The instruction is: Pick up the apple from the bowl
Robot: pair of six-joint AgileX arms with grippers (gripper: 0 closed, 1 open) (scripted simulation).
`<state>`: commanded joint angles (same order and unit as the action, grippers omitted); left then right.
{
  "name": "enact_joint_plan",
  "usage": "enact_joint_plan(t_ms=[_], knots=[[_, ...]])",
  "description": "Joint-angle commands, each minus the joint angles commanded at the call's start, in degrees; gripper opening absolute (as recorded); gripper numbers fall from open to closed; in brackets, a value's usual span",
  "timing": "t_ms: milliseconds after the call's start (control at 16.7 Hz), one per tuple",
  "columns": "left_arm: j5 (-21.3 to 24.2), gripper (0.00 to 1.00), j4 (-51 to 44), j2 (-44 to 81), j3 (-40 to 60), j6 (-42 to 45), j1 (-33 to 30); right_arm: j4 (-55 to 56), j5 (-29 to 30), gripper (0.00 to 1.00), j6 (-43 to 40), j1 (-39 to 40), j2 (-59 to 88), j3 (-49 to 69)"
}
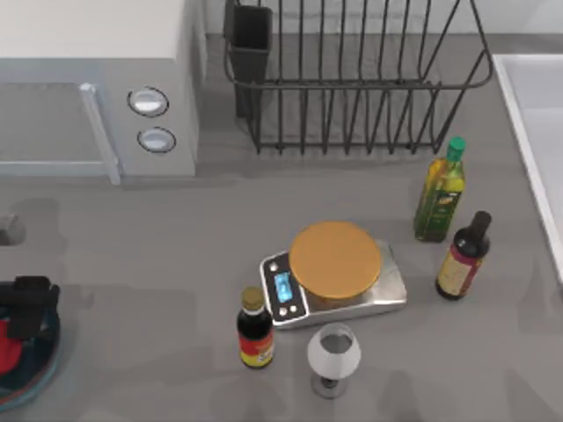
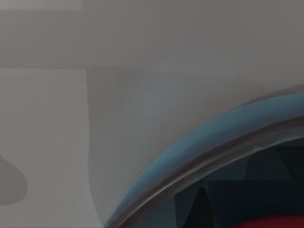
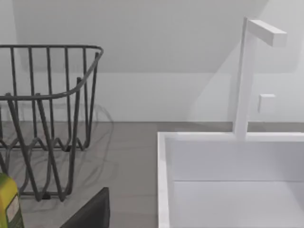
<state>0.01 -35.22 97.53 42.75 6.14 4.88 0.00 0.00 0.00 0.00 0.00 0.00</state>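
At the far left edge of the worktop (image 1: pixel 176 255), toward the front, my left end effector (image 1: pixel 28 308) hung over the bowl (image 1: pixel 40 374), its dark body covering much of the apple (image 1: pixel 7 345). I could not tell whether its fingers were apart or together. What I saw of the apple was a plain, bright-red, smooth patch lying inside the bowl, beneath and just beside the end effector. The bowl was shallow and translucent blue with a thin dark rim; only part of its round shape came into the top view. In the left wrist view that blue wall and rim (image 2: pixel 223 137) curved across close up, with a sliver of the red apple (image 2: pixel 270 222) inside it.

Behind, at the back left, stood a microwave (image 1: pixel 97 88). Further right, a soy sauce bottle (image 1: pixel 255 330) stood just beside a kitchen scale (image 1: pixel 332 277) with an orange plate, and a wine glass (image 1: pixel 333 356) stood in front of the scale. A wire dish rack (image 1: pixel 352 79) sat at the back. To the right stood an oil bottle (image 1: pixel 440 193) with a green cap and a dark bottle (image 1: pixel 463 257), then the white sink (image 1: pixel 537 114) at the right edge.
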Motion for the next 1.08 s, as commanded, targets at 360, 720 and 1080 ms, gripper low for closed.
enact_joint_plan(t_ms=[360, 720, 1080], knots=[[0.0, 0.0, 0.0, 0.0, 0.0, 0.0, 0.0, 0.0, 0.0, 1.0, 0.0, 0.0, 0.0, 0.0], [0.0, 0.0, 0.0, 0.0, 0.0, 0.0, 0.0, 0.0, 0.0, 1.0, 0.0, 0.0, 0.0, 0.0], [-0.6, 0.0, -8.9, -5.1, 5.9, -0.6, -0.2, 0.0, 0.0, 1.0, 0.0, 0.0, 0.0, 0.0]])
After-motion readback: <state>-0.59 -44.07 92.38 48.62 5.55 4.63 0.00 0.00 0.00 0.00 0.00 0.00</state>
